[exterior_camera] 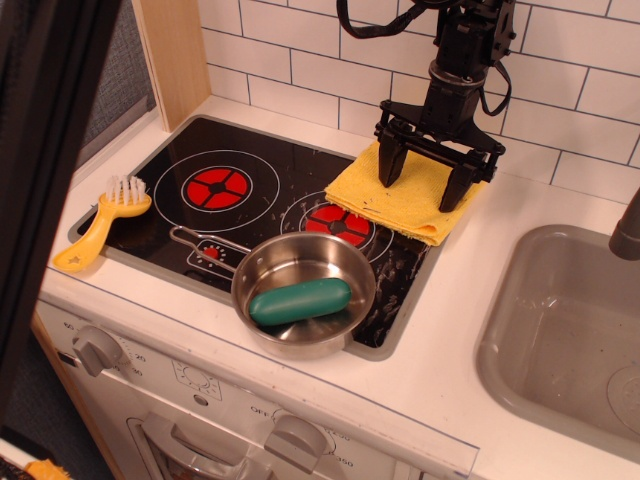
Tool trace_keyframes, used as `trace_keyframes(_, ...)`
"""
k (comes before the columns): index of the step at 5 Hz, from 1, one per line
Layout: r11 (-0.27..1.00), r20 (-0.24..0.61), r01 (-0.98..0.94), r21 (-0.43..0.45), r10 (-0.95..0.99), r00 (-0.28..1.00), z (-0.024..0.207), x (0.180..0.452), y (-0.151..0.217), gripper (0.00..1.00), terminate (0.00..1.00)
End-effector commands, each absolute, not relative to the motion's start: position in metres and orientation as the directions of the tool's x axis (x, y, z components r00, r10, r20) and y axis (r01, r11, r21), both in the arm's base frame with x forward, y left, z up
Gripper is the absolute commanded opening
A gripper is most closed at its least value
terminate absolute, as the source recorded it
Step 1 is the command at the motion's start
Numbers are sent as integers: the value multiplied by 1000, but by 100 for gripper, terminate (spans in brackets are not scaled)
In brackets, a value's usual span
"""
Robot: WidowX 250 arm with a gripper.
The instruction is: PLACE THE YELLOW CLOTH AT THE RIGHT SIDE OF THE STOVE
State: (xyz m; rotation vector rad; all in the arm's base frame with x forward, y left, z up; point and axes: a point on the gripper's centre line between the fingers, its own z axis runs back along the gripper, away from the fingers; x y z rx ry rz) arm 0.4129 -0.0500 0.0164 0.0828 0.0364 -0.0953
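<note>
Mid-carry: gripper (432, 180) spread wide, fingers pressing into the yellow cloth (405, 197), which overhangs the stove (180, 150) at its right rear corner. Next: shift further right onto the white counter (470, 290), then release.

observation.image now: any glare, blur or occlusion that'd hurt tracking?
In observation.image: the glossy stove shows pale smears and reflections but both burners read clearly; the yellow cloth is sharp and evenly lit, partly covered by the gripper; a dark out-of-focus band blocks the left edge; the steel pan has mild highlights on its rim.
</note>
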Motion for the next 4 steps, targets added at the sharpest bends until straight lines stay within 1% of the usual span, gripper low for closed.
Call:
trace_keyframes(1,976,143,183,120,-199,969,107,423,-64,100,0)
trace_keyframes(2,977,143,189,101,-203,969,116,416,-66,100,0)
trace_keyframes(3,977,143,189,101,-203,969,116,416,-66,100,0)
trace_keyframes(4,977,143,189,101,-203,969,116,416,-66,100,100)
